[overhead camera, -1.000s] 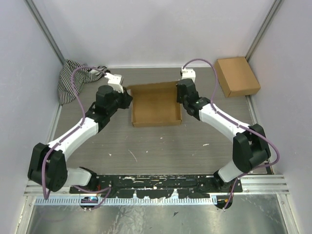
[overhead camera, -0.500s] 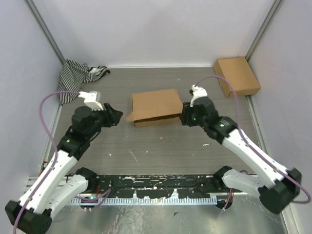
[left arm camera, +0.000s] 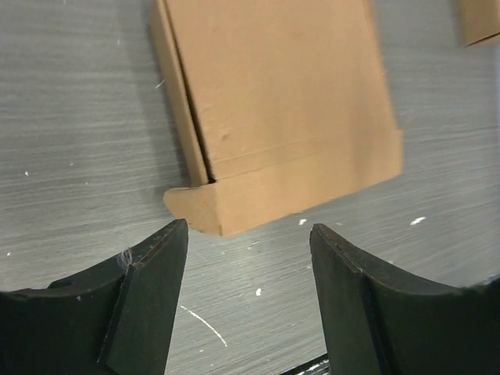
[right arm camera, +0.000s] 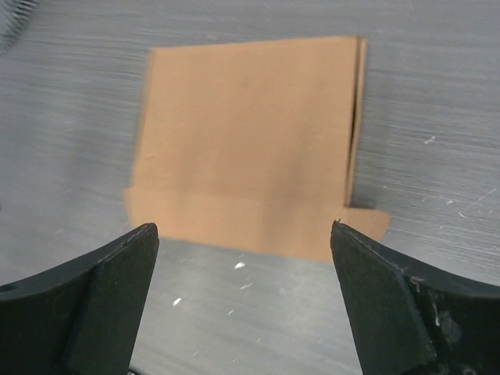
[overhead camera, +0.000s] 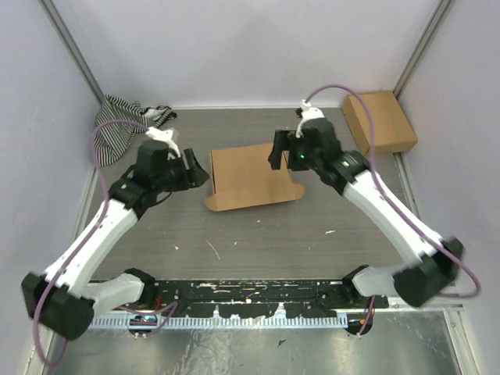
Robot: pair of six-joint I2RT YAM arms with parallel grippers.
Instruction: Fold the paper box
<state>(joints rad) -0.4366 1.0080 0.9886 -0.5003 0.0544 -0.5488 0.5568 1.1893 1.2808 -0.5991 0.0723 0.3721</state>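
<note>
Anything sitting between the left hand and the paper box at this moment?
No. Only bare grey table with a few white specks separates the left hand from the paper box; the left wrist view shows it best.

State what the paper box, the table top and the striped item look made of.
The paper box: plain brown cardboard, matte, with creased fold lines. The table top: grey, wood-grain look, probably laminate, scuffed with white marks. The striped item: soft fabric, crumpled in folds.
</note>
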